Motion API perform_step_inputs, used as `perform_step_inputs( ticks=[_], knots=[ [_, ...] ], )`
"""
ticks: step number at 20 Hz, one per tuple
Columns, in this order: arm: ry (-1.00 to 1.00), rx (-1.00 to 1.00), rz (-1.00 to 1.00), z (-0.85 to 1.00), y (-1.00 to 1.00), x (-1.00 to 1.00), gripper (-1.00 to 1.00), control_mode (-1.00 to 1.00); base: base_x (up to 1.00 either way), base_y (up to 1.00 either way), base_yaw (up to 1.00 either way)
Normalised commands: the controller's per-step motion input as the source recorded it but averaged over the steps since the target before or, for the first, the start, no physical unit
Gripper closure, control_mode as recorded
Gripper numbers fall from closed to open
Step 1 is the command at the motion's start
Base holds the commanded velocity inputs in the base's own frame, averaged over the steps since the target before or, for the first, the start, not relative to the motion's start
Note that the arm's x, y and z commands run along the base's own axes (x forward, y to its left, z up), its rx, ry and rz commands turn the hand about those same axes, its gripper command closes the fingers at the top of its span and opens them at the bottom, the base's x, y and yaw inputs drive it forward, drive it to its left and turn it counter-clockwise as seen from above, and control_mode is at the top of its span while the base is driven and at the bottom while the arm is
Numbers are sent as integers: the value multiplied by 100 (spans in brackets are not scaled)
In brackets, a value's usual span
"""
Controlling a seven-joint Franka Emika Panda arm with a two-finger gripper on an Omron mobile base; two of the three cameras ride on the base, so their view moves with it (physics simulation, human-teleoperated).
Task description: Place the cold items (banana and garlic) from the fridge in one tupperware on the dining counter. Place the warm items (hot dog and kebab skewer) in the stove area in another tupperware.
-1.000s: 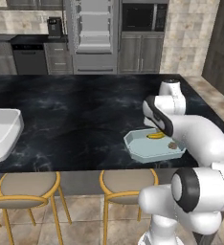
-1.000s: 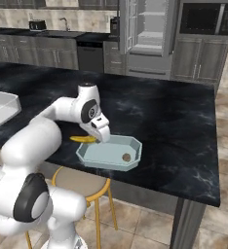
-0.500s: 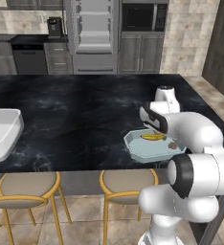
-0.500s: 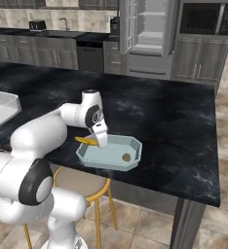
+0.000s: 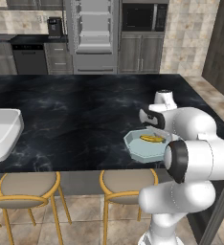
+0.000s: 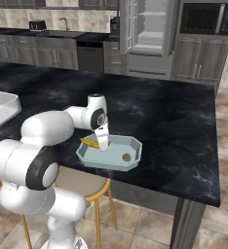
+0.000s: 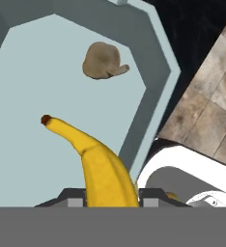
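Black white-veined marble worktop [image 6: 174,126] is carrying a pale blue octagonal plastic tub [image 6: 133,151] near its front edge. The white arm is reaching down into it, its gripper [image 6: 104,144] clenching a yellow banana [image 7: 103,166] over the tub floor, near a small brownish garlic bulb [image 7: 102,60].

A yellow banana [image 7: 103,166] is reaching into the pale blue tupperware [image 7: 33,87], its brown tip pointing to one side of the garlic [image 7: 103,60] near the right rim.
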Motion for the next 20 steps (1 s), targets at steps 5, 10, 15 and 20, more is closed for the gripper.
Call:
perform_step_inputs(
  ticks=[5, 10, 15, 20],
  knots=[
    [0, 0, -4, -30, 0, 0, 100, -100, 0, 0, 0],
    [0, 0, -1, -21, 0, 3, 100, -100, 0, 0, 0],
    [0, 0, 0, -20, 0, 3, 100, -100, 0, 0, 0],
    [0, 0, 0, -22, 0, 6, 100, -100, 0, 0, 0]
  ],
)
